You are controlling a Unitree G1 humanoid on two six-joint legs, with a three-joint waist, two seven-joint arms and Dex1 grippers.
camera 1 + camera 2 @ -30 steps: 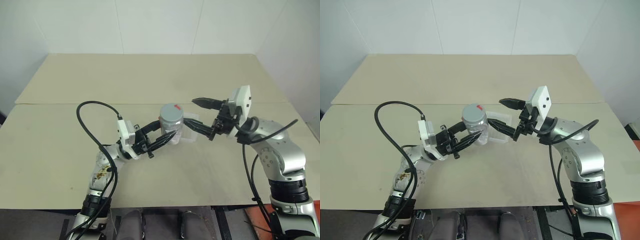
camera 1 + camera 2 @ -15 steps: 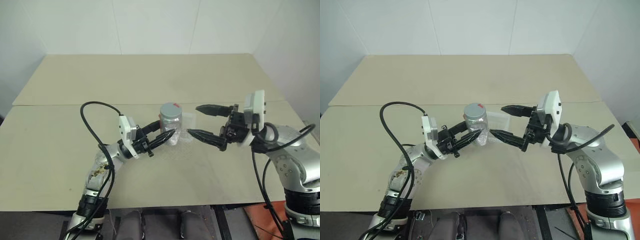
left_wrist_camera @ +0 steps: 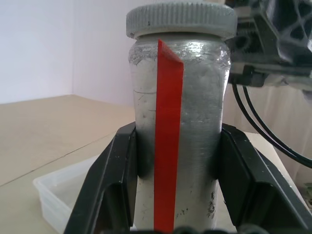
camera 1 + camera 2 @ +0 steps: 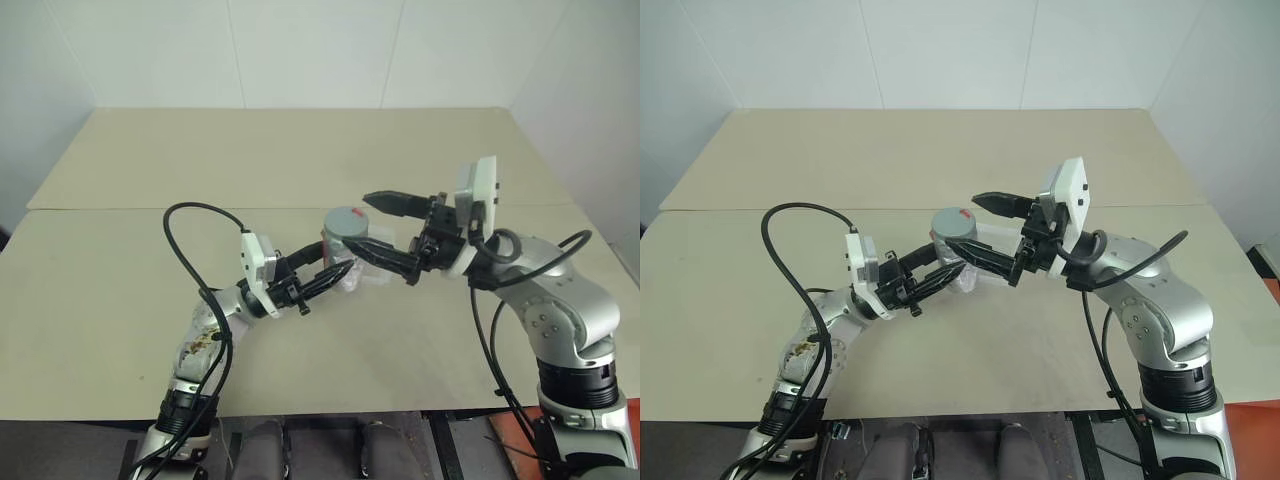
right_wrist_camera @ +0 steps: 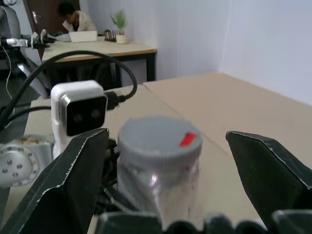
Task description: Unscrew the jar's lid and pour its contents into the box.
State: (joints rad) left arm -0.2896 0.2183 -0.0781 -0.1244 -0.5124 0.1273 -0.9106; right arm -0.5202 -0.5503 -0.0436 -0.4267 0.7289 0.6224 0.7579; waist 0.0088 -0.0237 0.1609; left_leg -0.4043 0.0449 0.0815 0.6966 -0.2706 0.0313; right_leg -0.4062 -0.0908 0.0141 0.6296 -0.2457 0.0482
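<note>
The clear jar [image 4: 343,246] with a red strip down its side stands upright in my left gripper [image 4: 336,270], which is shut on its body below the cap. In the left wrist view both black fingers [image 3: 105,190] press the jar [image 3: 178,146]. The grey lid [image 4: 346,220] with a red mark sits on top. My right gripper [image 4: 360,223] is open, one finger on each side of the lid [image 5: 158,136] and apart from it. The whitish box [image 4: 370,277] lies on the table just to the right of the jar, partly hidden. I cannot make out the contents.
The tan table [image 4: 300,160] spreads wide behind and to both sides. A black cable [image 4: 190,250] loops up from my left forearm. In the right wrist view a person [image 5: 73,14] sits at a far desk with a potted plant [image 5: 119,22].
My right gripper drew back to the right half a second ago, then swung in again and now straddles the lid, jaws open. The left gripper kept its hold on the jar.
</note>
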